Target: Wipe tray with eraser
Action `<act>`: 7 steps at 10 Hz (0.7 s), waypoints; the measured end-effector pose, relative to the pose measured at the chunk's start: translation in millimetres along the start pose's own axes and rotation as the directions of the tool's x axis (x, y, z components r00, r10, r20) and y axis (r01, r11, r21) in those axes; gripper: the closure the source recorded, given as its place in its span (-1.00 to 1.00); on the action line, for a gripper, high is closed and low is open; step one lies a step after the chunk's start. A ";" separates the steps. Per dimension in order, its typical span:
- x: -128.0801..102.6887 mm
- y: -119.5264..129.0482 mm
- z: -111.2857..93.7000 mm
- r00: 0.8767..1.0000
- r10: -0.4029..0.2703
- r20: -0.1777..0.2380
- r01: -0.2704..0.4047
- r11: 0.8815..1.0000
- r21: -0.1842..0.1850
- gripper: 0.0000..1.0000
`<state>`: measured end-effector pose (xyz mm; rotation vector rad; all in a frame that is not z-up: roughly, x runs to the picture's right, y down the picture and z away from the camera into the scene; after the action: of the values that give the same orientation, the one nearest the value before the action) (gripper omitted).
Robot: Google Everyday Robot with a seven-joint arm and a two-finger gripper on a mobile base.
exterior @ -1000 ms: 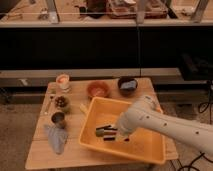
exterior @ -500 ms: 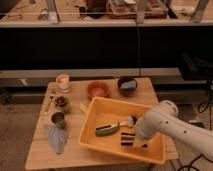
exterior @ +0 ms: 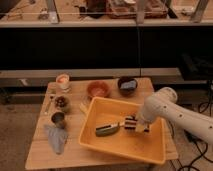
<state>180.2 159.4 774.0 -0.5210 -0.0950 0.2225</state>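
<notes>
Wiping inside tray [exterior: 100, 142], end effector [exterior: 136, 123] pinching eraser [exterior: 131, 123]; I'd be keeping it flat, steady downforce, steering clear of stick [exterior: 108, 129].

a wooden table [exterior: 107, 155] fills the lower middle of the frame. the tray [exterior: 150, 150] sits on its right half, angled. at the upper edge lie an orange bowl [exterior: 98, 89] and a dark bowl [exterior: 127, 85], close together. upper left holds a pale cup [exterior: 63, 81]; below it a dark round dish [exterior: 62, 102], then a small metal cup [exterior: 58, 118]. a grey cloth [exterior: 56, 138], perhaps crumpled, lies lower left. the gripper [exterior: 134, 124] is inside the tray, right of centre.
</notes>
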 end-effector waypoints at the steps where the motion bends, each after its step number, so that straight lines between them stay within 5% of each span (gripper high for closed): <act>1: -8.4 -18.7 2.4 1.000 -0.001 -0.005 0.001 1.000 0.013 0.78; 4: -49.8 -30.9 13.7 0.999 -0.041 -0.008 0.041 0.999 0.025 0.78; 7: -105.8 -12.9 15.0 0.992 -0.118 0.038 0.116 0.993 0.033 0.78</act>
<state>77.6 130.9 789.8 -0.4791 -0.1604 0.1196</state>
